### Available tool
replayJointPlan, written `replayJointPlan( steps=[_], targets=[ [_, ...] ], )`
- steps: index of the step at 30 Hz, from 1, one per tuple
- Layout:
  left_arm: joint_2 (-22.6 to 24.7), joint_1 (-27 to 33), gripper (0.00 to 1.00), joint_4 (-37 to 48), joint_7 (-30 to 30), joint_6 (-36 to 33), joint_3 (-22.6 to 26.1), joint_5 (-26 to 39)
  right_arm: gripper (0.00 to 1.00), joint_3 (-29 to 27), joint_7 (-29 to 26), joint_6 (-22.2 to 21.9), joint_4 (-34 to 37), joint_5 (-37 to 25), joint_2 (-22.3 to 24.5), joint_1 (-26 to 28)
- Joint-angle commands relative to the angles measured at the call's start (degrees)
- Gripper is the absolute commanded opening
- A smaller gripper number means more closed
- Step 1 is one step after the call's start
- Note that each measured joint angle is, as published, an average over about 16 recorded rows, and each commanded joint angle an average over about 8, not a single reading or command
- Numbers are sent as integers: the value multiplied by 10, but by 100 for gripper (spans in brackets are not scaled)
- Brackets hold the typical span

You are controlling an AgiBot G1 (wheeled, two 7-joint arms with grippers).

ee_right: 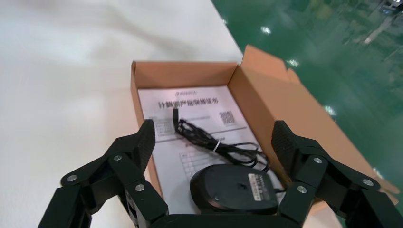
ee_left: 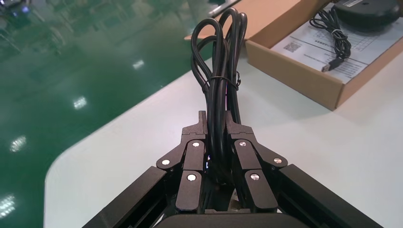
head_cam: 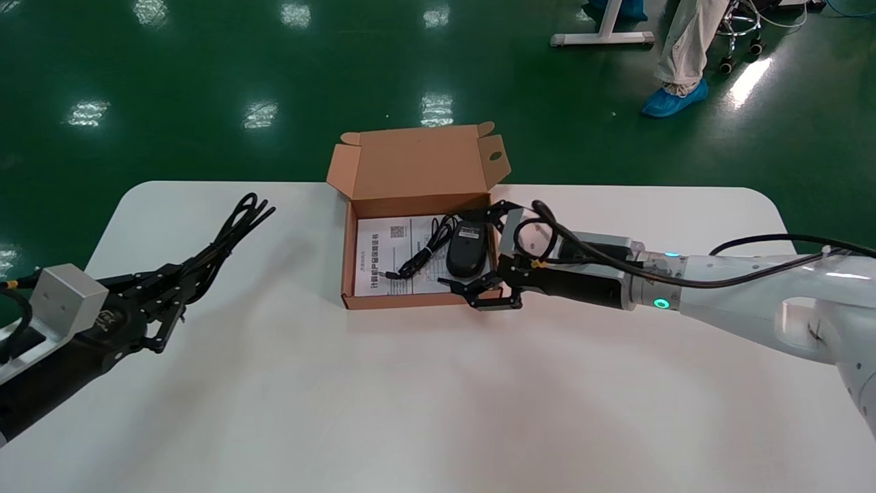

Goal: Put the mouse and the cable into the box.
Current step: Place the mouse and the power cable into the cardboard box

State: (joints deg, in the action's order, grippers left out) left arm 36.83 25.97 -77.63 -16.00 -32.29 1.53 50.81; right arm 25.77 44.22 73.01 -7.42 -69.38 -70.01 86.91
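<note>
Left gripper [ee_left: 215, 123] holds cable [ee_left: 219, 90]; right gripper [ee_right: 214, 135] spread above mouse [ee_right: 233, 187]; leaflet [ee_right: 190, 102] perhaps Chinese.

You have the box [head_cam: 410, 302] open on the table [head_cam: 438, 404], lid raised. Inside the box the mouse [head_cam: 467, 250] lies on a printed sheet [head_cam: 380, 257]. Your right gripper [head_cam: 454, 248] reaches over the box's right wall, spread wide astride the mouse. Well left of the box, your left gripper [head_cam: 186, 275] clamps the bundled cable [head_cam: 236, 226].

The box [head_cam: 410, 302] sits at the far middle of the worktop [head_cam: 424, 404]. In it lies a leaflet [head_cam: 378, 266], with the mouse [head_cam: 467, 248] on its right part and the mouse's cord [head_cam: 426, 252] just left of the mouse. The right tool [head_cam: 473, 255] straddles the mouse, jaws spread. Well left of the box, the left tool [head_cam: 179, 291] clasps the cable [head_cam: 236, 229].
</note>
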Motion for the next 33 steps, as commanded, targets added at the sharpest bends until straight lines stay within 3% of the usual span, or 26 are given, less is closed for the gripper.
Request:
replayJointPlan(
  steps=[1,9,17,23,28,29,33],
  targets=[
    [0,1,0,-1,-4,-1,-2,0,100,-3,0,8,3,5,2,4],
    [28,135,0,19,-46,-60,79,81,100,-6,-19,23,13,9,23,23],
    [136,321,0,159,-108,-138,178,171,100,-6,-18,23,16,8,22,24],
    [210,411,0,296,-185,-194,199,178,100,-6,-17,24,18,8,22,25],
    [242,451,0,384,-241,-241,201,168,100,-6,-16,24,19,8,22,26],
    [245,456,4,396,-250,-249,201,166,100,-6,-16,24,20,8,21,26],
    [255,473,53,439,-276,-271,203,164,100,-6,-16,25,21,8,22,26]
  ],
)
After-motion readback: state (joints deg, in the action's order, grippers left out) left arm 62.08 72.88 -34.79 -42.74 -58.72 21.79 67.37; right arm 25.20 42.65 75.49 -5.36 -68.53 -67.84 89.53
